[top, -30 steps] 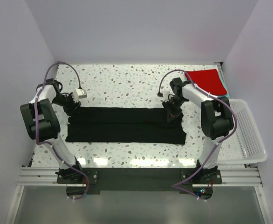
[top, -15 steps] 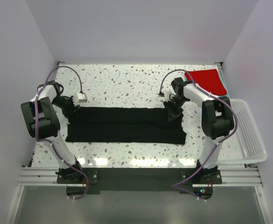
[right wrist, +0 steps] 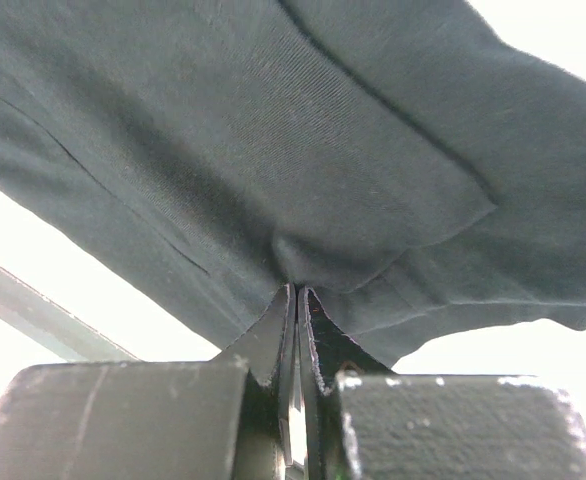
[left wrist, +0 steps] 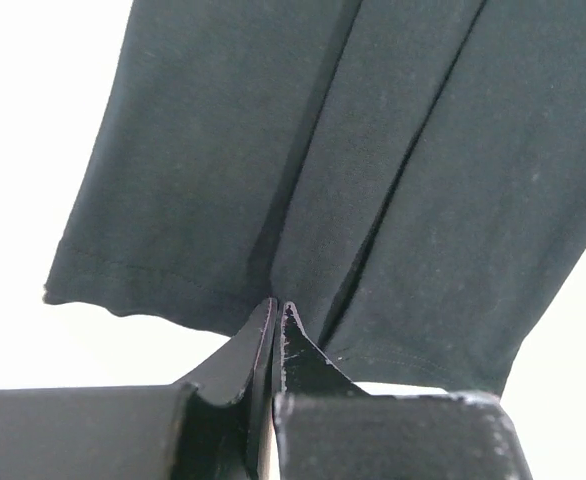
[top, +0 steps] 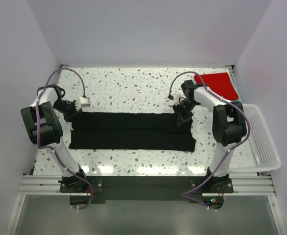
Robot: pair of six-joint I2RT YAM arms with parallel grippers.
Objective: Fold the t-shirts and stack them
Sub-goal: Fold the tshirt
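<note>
Two grips are clenched: the left gripper (left wrist: 276,305) nips the 9 o'clock end of the black t-shirt (top: 131,131), and the right gripper (right wrist: 295,290) nips its 3 o'clock end. Over the last second only the left has edged slightly toward 6 o'clock while the strip barely shifts, so the next fold is probably only starting. The red t-shirt (top: 216,84) lies folded at 2 o'clock.
</note>
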